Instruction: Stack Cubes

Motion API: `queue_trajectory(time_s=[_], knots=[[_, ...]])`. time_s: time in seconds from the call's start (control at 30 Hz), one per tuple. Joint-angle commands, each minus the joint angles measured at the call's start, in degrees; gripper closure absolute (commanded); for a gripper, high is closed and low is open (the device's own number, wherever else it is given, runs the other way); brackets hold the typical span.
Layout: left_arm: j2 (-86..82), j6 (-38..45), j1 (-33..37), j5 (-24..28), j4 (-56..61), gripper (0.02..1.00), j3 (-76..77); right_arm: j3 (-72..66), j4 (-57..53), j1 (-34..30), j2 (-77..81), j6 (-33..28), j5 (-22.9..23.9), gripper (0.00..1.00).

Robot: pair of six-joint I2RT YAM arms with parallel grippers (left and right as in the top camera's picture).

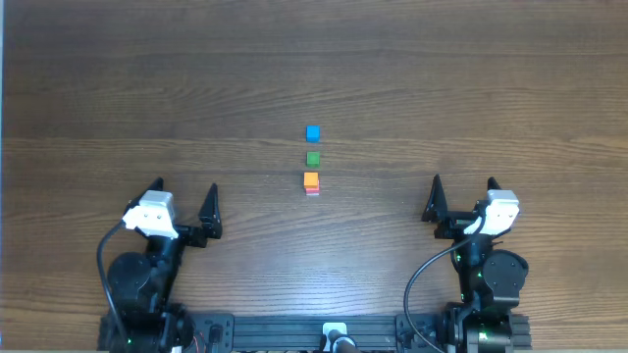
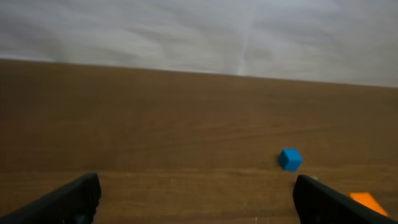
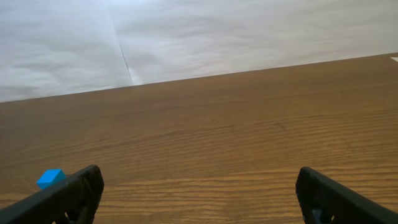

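A blue cube (image 2: 290,159) sits alone on the brown wood-grain worktop (image 2: 155,124), an orange cube (image 2: 367,202) shows partly behind one of the left arm's dark jaws, which stand wide apart, and a pale backdrop (image 2: 186,31) rises beyond.

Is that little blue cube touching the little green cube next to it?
Apart. The top view shows a strip of bare wooden table between the small blue cube and the small green cube.
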Motion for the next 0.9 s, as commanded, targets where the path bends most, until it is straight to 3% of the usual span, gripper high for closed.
queue_trajectory(time_s=[0.03, 0.4, 0.9], knots=[[-0.66, 1.05, -0.98, 0.79, 0.85, 0.020, -1.09, -0.26, -0.17, 0.04, -0.35, 0.31, -0.28, 0.009], [-0.66, 1.03, -1.14, 0.09, 10.40, 0.018, -4.13, -0.26, -0.20, 0.04, -0.35, 0.31, -0.28, 0.009], [-0.66, 1.03, -1.14, 0.11, 7.96, 0.020, -4.13, -0.26, -0.20, 0.07, -0.35, 0.31, -0.28, 0.009]])
